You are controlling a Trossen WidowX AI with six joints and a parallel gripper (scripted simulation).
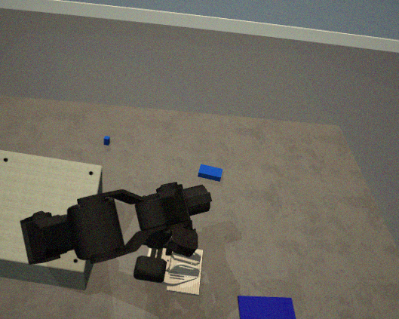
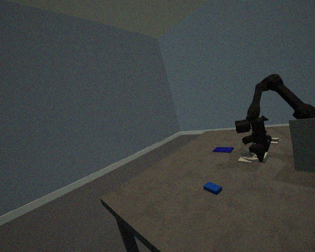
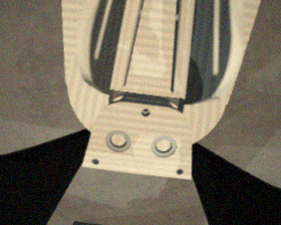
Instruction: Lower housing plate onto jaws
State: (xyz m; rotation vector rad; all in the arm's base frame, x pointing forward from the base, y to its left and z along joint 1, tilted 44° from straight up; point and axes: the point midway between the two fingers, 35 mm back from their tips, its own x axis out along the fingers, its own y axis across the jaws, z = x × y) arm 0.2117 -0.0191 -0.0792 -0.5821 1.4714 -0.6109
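Observation:
The cream housing plate (image 3: 140, 125) shows two ringed holes with round pale pin tops inside them. My gripper (image 3: 140, 138) (image 2: 261, 158) is shut on the plate, one black finger at each side edge. Beyond the plate, two long blue-grey curved shapes, which look like the jaws (image 3: 102, 72) (image 3: 200, 42), run on either side of a railed centre channel. They lie over a striped cream base (image 1: 183, 289) (image 3: 73, 55) (image 2: 245, 159). The jaw stubs are hidden, and whether the plate sits fully level cannot be told.
A large pale box (image 1: 35, 193) (image 2: 308, 145) stands beside the arm. A blue block (image 1: 210, 172) (image 2: 212, 187), a small blue block (image 1: 106, 140) and a flat dark-blue pad (image 1: 266, 308) (image 2: 223, 149) lie on the table. A pale object (image 2: 275, 140) shows behind the hand.

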